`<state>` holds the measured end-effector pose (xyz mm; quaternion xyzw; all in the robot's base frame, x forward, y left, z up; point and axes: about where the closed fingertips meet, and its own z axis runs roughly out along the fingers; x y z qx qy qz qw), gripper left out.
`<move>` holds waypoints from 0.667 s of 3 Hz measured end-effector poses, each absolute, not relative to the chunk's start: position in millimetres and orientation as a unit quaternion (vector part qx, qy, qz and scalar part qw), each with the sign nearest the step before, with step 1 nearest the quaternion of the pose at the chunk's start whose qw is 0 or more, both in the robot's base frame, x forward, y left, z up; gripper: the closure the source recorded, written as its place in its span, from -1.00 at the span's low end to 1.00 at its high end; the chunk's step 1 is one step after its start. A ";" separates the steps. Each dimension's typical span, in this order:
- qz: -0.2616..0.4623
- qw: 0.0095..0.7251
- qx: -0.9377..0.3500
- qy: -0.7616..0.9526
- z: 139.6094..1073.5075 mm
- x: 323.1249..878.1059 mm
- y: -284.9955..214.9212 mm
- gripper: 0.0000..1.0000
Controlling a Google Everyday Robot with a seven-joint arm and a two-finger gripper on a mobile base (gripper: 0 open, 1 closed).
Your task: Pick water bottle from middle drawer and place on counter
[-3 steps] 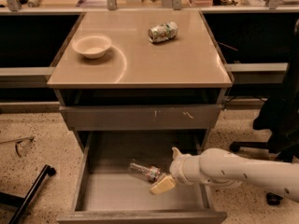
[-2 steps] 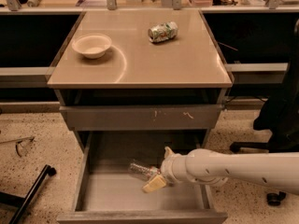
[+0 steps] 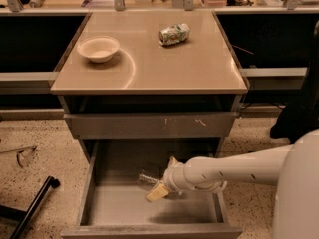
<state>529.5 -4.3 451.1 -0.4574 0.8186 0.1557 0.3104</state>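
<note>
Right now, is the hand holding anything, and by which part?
Cannot be told: the hand is in the middle drawer, right by the water bottle.
</note>
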 end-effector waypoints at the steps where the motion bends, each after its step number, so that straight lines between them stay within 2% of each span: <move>1: 0.164 0.297 -0.449 0.827 426.5 536.1 -6.0 -1.00; 2: 0.207 0.290 -0.436 0.826 402.7 537.7 -6.7 -1.00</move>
